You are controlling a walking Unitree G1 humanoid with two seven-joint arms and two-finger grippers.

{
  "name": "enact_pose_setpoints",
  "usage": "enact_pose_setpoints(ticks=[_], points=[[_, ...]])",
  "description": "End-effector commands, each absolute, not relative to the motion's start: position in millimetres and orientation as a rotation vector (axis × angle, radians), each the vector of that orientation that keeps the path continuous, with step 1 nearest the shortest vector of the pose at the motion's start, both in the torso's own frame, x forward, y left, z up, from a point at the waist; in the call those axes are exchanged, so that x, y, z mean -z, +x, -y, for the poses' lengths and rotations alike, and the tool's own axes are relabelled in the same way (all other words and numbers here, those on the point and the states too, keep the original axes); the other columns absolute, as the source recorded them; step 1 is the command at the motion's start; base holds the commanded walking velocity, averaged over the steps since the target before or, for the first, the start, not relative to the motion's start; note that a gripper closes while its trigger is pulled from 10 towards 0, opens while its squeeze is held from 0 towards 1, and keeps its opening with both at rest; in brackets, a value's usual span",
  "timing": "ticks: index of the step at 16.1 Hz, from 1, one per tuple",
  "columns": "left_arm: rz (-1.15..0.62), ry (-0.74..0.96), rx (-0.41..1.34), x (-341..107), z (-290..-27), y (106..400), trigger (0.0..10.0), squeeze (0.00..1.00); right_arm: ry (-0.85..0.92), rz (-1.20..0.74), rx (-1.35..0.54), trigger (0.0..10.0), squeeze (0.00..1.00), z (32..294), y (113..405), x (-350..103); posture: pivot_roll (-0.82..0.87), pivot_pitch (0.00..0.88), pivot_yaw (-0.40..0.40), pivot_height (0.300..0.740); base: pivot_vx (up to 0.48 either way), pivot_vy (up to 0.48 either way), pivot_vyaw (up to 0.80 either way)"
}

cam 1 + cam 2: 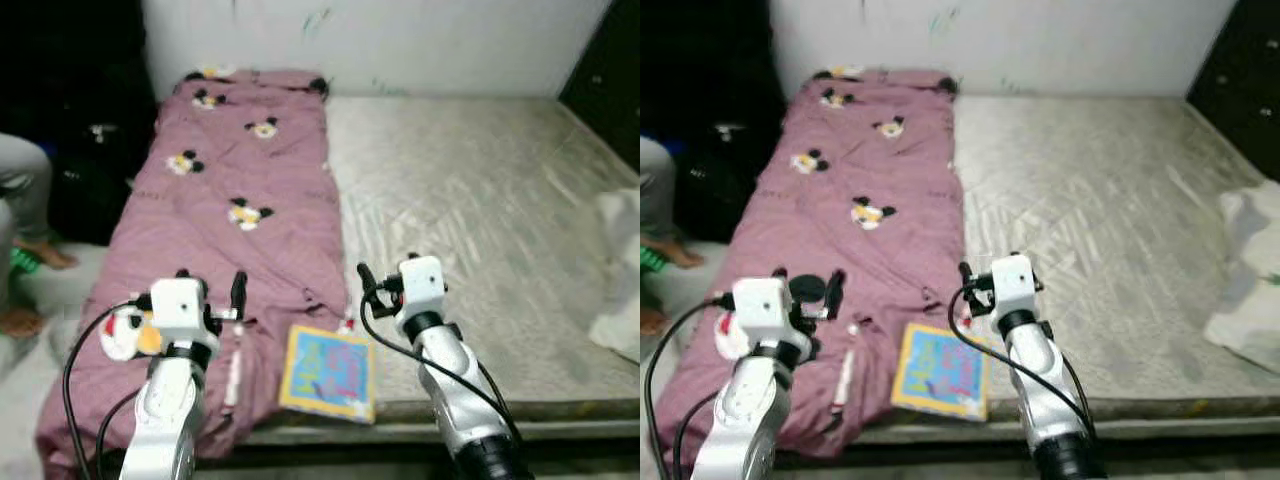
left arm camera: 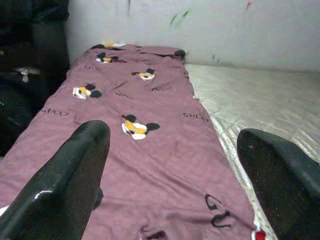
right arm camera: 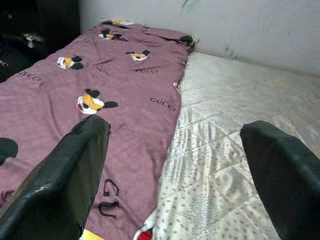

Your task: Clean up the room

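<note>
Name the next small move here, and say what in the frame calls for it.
Probably lower the right gripper onto the colourful book lying at the bed's near edge, just below it. Both grippers hover with jaws open and empty, and the left gripper is over the purple blanket.

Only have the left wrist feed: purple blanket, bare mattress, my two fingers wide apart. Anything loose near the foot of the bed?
Observer: Yes. A colourful book lies at the near edge of the bed, partly on the purple blanket, between the two arms.
Operator: Where's the right gripper?
Observer: The right gripper hovers open over the gray mattress, just beyond the book's far right corner. The left gripper is open over the blanket.
Operator: Anything else on the bed?
Observer: A slim pen-like object lies on the blanket left of the book, and a white cloth sits at the mattress's right edge.
</note>
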State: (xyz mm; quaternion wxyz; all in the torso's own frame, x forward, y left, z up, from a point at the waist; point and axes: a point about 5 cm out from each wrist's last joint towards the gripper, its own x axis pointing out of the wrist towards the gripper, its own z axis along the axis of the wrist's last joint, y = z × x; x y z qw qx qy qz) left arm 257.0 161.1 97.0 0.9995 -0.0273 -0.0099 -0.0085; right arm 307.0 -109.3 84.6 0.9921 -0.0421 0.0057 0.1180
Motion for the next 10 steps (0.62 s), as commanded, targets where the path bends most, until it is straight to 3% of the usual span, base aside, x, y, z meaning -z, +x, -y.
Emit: enact_pose_setpoints(ticks=[1,10], points=[[0.006,-0.042,-0.012,-94.5,-168.3,255.2,10.0,0.0,-0.075,-0.01,-0.262,10.0,0.0,102.0,306.6,-85.0,0.04,0.056,-0.034,0.74,0.0,-0.274,0.0],[0.003,-0.043,-0.01,-94.2,-167.8,256.3,10.0,0.0,-0.077,-0.01,-0.263,10.0,0.0,102.0,307.2,-85.0,0.04,0.057,-0.034,0.74,0.0,-0.275,0.0]])
